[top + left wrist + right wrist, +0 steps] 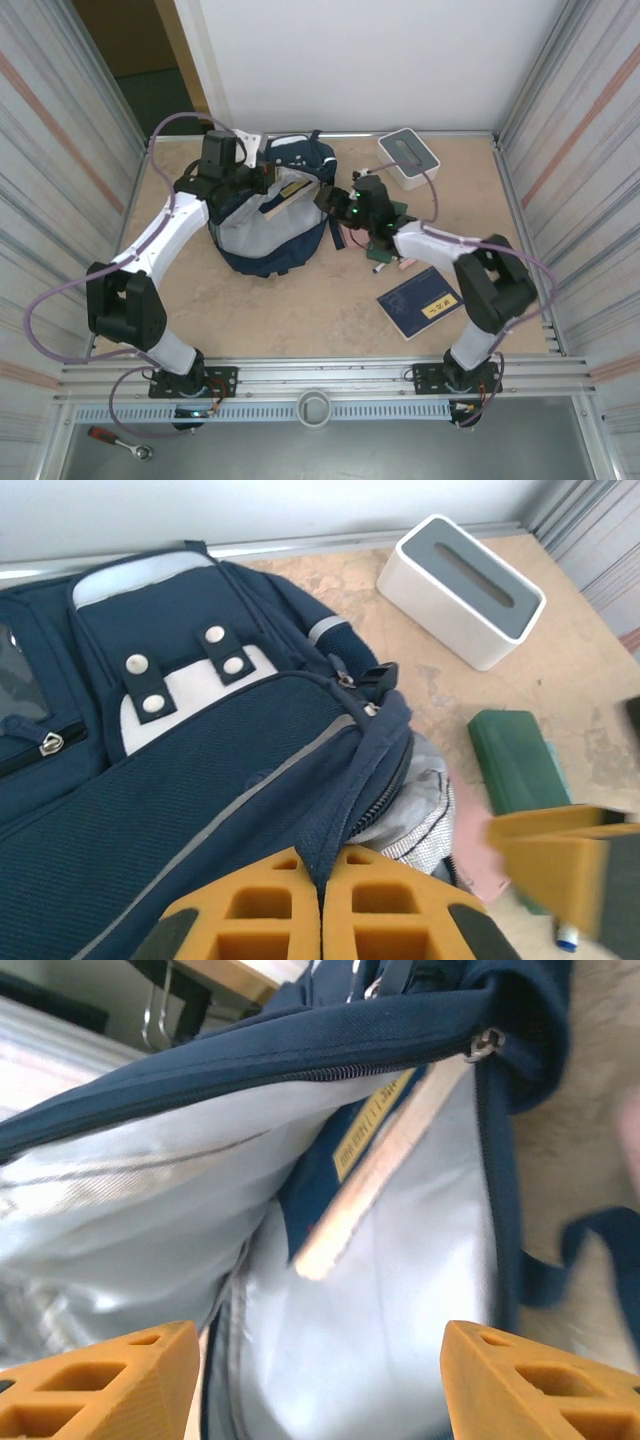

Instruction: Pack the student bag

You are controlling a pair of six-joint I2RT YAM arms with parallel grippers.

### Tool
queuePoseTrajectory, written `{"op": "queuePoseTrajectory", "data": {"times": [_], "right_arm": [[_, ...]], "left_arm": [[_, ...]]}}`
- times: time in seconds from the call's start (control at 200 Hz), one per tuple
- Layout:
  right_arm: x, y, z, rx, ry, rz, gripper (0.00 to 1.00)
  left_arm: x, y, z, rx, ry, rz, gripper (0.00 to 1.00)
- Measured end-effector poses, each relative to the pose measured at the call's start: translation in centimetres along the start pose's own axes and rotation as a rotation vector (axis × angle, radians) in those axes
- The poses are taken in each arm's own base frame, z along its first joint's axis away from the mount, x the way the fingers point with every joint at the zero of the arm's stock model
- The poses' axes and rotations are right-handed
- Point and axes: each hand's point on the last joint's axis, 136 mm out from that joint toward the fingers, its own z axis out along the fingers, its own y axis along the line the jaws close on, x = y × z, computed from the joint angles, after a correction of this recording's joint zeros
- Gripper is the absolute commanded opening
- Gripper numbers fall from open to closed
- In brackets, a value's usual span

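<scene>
The student bag [265, 235]: where is it, and what kind of room is this?

It lies open, left of centre, on a tan, mottled table [300, 310]. Ribbed metal panels stand at the left and right, with a white wall at the back. A metal rail runs along the near edge.

How many things are there, counted from left to right?

One red-handled wrench [118, 440] lies below the rail at the far left. There is one bag, navy with a pale grey lining. There are two navy booklets with yellow labels. The booklet in the bag [355, 1140] shows its pale page edge [380, 1165], and the booklet on the table [420, 302] lies flat at the right. One green box [515, 760] sits near the bag's right side. One white box [410, 158] stands at the back right, well apart from the bag.

And the two grippers?

The left gripper [322, 880] has its fingers pressed together on the bag's zip edge, pinching the fabric. The right gripper [320, 1360] faces into the bag's open mouth, its fingers wide apart with nothing between them.
</scene>
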Motion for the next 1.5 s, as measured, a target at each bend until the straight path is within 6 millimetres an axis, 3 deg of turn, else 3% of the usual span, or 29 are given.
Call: {"op": "queuePoseTrajectory", "data": {"times": [0.135, 0.24, 0.366, 0.456, 0.576, 0.696, 0.822, 1.112, 1.192, 1.368, 1.503], "right_arm": [[-0.5, -2.5, -4.1, 0.097, 0.028, -0.091, 0.66], [-0.9, -5.0, -6.0, 0.189, 0.057, -0.126, 0.68], [-0.8, -8.7, -7.8, 0.302, 0.118, -0.124, 0.70], [-0.8, -10.4, -9.0, 0.355, 0.148, -0.115, 0.71], [-0.5, -11.4, -9.7, 0.385, 0.176, -0.116, 0.72], [-0.1, -11.5, -9.7, 0.380, 0.201, -0.121, 0.72], [0.2, -11.5, -9.7, 0.376, 0.212, -0.124, 0.73], [0.3, -11.8, -9.8, 0.382, 0.217, -0.121, 0.73], [0.6, -12.4, -10.0, 0.394, 0.223, -0.111, 0.73], [0.6, -13.5, -10.6, 0.415, 0.222, -0.090, 0.74], [-0.5, -13.9, -11.8, 0.424, 0.194, -0.063, 0.74]], "left_arm": [[3.5, 0.6, 1.5, 0.009, 0.025, 0.021, 0.00], [7.8, 0.4, 2.7, 0.013, 0.081, 0.072, 0.09], [12.7, -0.1, 3.6, -0.013, 0.175, 0.153, 0.30], [14.8, -0.9, 3.4, -0.010, 0.211, 0.211, 0.43], [14.9, -2.5, 1.9, 0.000, 0.186, 0.281, 0.59], [13.5, -4.1, 0.9, 0.008, 0.129, 0.344, 0.60], [12.8, -4.0, 1.8, -0.012, 0.147, 0.382, 0.61], [13.8, -2.7, 6.2, -0.046, 0.304, 0.479, 0.57], [14.6, -2.3, 7.0, -0.068, 0.349, 0.507, 0.48], [15.0, -1.1, 7.7, -0.130, 0.404, 0.571, 0.16], [14.3, -0.6, 7.5, -0.198, 0.399, 0.613, 0.05]]}}
